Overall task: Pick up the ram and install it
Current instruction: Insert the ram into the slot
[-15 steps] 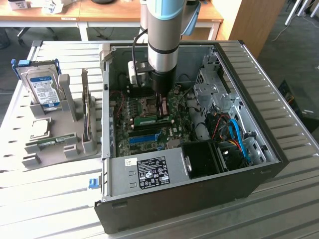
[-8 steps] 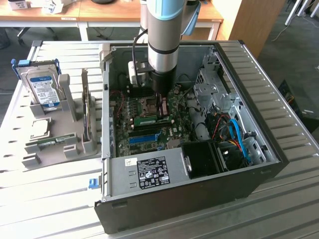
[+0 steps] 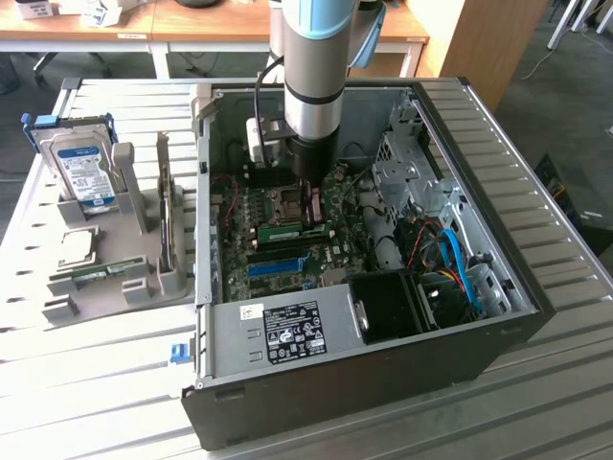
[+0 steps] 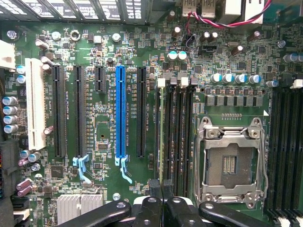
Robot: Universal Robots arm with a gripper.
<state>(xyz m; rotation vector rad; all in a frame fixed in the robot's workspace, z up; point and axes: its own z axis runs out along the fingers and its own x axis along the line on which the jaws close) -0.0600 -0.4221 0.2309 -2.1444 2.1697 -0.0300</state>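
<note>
The ram (image 3: 290,231) is a long green stick standing on edge across the motherboard inside the open computer case (image 3: 498,259). In the wrist view the ram (image 4: 164,132) shows edge-on as a thin green strip, lying in line with the dark memory slots beside the CPU socket (image 4: 230,163). My gripper (image 3: 309,220) reaches straight down into the case over the stick's near end. Its black fingers (image 4: 156,189) are pressed together around the thin board, so my gripper (image 4: 163,191) is shut on the ram. Whether the stick is fully seated in its slot I cannot tell.
A blue expansion slot (image 4: 120,111) and black slots lie beside the memory slots. Drive cage and cables (image 3: 450,259) crowd the case on the exterior view's right. A grey holder (image 3: 105,273) outside holds a hard drive (image 3: 81,168), a processor (image 3: 77,244) and another green stick (image 3: 96,276).
</note>
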